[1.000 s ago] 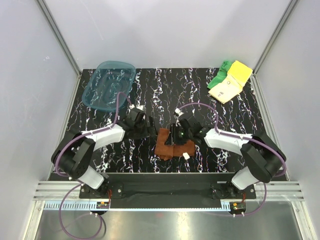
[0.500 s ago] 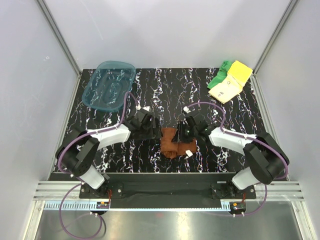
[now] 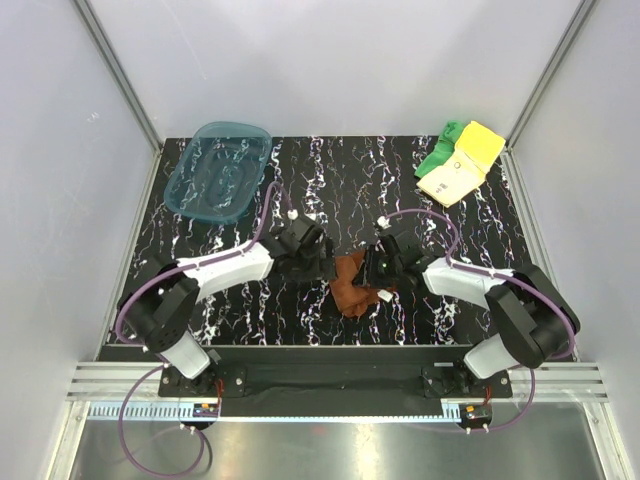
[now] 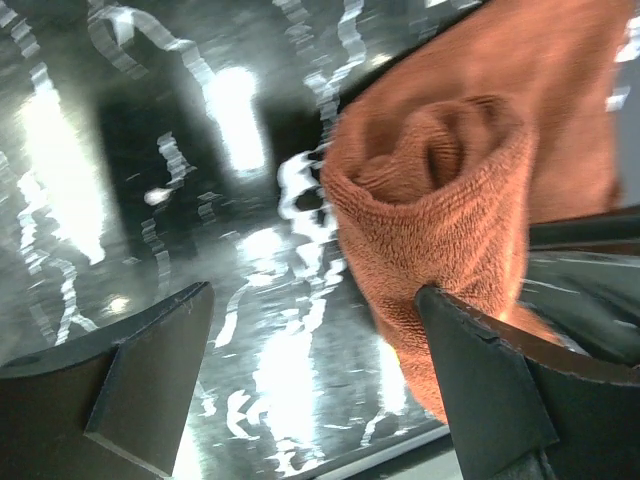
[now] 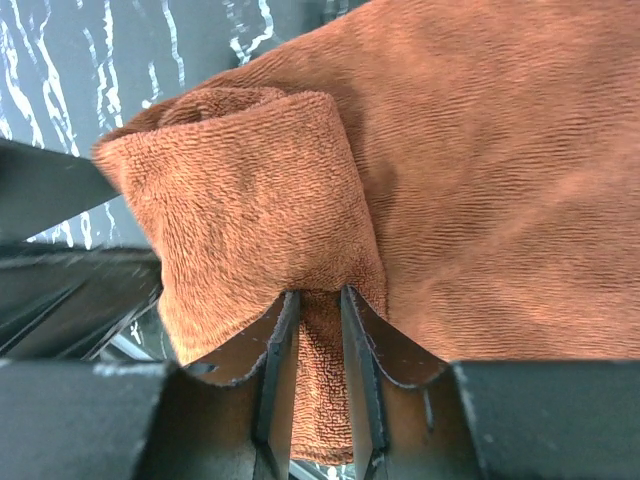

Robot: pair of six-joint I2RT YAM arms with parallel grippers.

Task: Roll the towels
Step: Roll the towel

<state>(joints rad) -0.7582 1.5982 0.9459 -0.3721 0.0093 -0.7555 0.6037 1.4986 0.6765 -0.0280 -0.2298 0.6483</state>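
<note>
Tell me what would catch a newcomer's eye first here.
The rust towel, half rolled at the near middle of the table, with the right gripper pinching its roll and the left gripper open beside it. Next, the green towel and yellow towel heaped in the far right corner, and the teal tray at far left.

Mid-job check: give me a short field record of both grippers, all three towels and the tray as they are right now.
left gripper: open, jaws wide at the end of the roll, one finger against it
right gripper: shut on a fold of the rust-brown towel
rust-brown towel: partly rolled between the grippers, near middle of the table; a flat part remains
pale yellow towel: far right corner, folded, not rolled
green towel: far right corner, touching the yellow one, not rolled
teal tray: far left corner, apart from both arms
</note>
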